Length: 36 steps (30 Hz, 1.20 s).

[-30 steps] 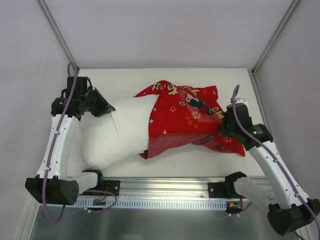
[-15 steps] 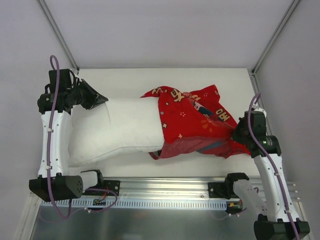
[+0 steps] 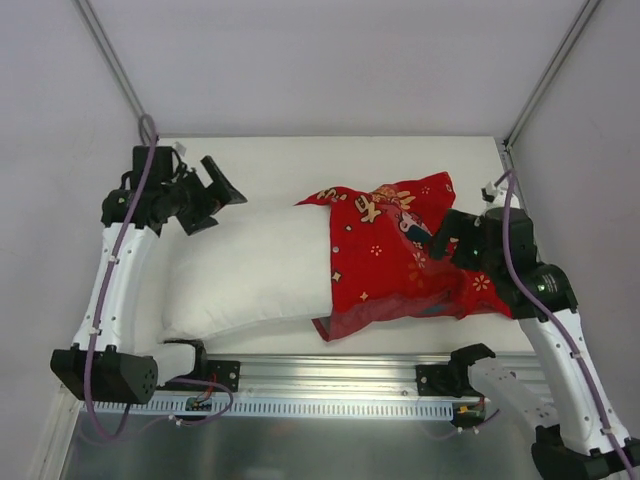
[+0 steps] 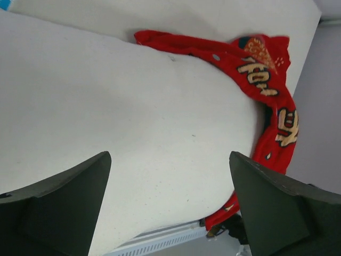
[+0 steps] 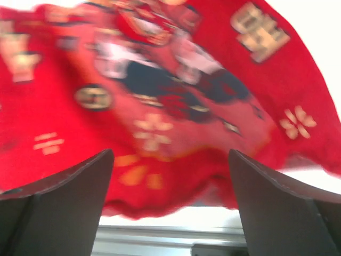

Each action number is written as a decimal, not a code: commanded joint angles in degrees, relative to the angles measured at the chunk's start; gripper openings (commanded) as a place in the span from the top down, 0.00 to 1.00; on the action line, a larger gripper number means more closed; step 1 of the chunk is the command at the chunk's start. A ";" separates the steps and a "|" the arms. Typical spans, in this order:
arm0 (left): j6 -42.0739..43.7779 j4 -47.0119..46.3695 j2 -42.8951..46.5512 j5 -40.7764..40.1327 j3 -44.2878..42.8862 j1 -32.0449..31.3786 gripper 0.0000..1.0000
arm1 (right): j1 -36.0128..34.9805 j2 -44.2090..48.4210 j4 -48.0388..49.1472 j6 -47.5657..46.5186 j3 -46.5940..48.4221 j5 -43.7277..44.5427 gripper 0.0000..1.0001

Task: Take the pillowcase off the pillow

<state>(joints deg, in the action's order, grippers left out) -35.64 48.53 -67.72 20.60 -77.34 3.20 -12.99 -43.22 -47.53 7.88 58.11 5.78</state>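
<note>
Pillow point(image 3: 250, 272) is half covered by pillowcase point(image 3: 385, 275). Left end effector point(image 3: 220, 203) is released at upper left; right end effector point(image 3: 438, 238) is released over pillowcase.

1. On the left wrist camera I see bold gold characters point(image 4: 257, 80) printed along the red pillowcase point(image 4: 269, 141). I can't make them out as words.
2. On the right wrist camera, a gold block sign point(image 5: 259, 32) on the same fabric is too blurred for me to read.
</note>
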 commanded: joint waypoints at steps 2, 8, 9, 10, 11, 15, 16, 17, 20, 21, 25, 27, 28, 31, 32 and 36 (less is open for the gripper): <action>-2.32 -0.63 -4.95 -8.20 -2.81 -14.32 0.05 | -12.81 -8.96 4.63 0.12 10.87 6.24 0.04; -7.86 -0.55 -12.42 -14.35 -5.19 -21.48 0.01 | -21.89 -30.11 3.67 -4.27 28.59 8.11 0.04; -8.83 -0.55 -13.30 -14.88 -5.54 -23.05 0.01 | -22.51 -32.95 3.41 -4.97 30.99 7.93 0.04; -9.27 -0.55 -14.96 -15.50 -5.54 -23.76 0.01 | -23.04 -35.68 2.88 -6.11 33.28 7.67 0.04; -9.71 -0.63 -15.76 -15.94 -5.11 -24.38 0.01 | -23.91 -41.10 2.53 -6.47 38.08 6.80 0.04; -10.68 -0.98 -19.28 -12.70 -2.12 -25.44 0.01 | -24.80 -53.52 -0.10 -7.44 49.54 2.84 0.04; -10.59 -1.16 -19.98 -12.34 -1.42 -26.13 0.02 | -25.06 -55.89 -2.20 -8.92 51.91 2.40 0.04; -10.68 -1.51 -19.99 -12.25 -0.63 -26.40 0.05 | -25.67 -58.27 -3.09 -9.37 54.11 2.22 0.04; -11.21 -4.05 -18.50 -11.02 3.42 -26.67 0.37 | -26.29 -66.01 -5.82 -11.39 59.57 1.87 0.04; -11.29 -4.50 -17.80 -10.32 4.73 -26.67 0.49 | -26.38 -68.29 -5.82 -11.48 59.49 1.69 0.04; -11.12 -5.47 -16.92 -8.83 6.41 -26.67 1.00 | -26.21 -71.20 -5.12 -10.96 57.21 2.65 0.00; -11.03 -5.90 -15.69 -8.21 7.20 -26.67 1.00 | -25.68 -71.13 -4.68 -10.61 56.16 3.18 0.28; -11.03 -5.91 -15.08 -8.21 7.64 -26.67 1.00 | -25.50 -70.86 -4.33 -10.43 55.72 3.97 0.48; -10.60 -6.34 -11.56 -8.12 8.61 -26.58 1.00 | -23.23 -68.41 -3.63 -9.11 54.48 5.03 0.99; -9.72 -6.43 -10.42 -7.86 8.96 -26.67 1.00 | -22.52 -67.53 -3.36 -8.67 54.13 5.20 0.99; -8.66 -6.35 -0.24 -8.20 13.61 -26.58 1.00 | -15.60 -60.94 -0.29 -5.87 50.80 5.12 0.99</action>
<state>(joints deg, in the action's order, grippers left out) -45.87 38.59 -75.94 10.39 -66.89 -22.59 -34.98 -112.18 -49.15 -0.40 110.13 8.12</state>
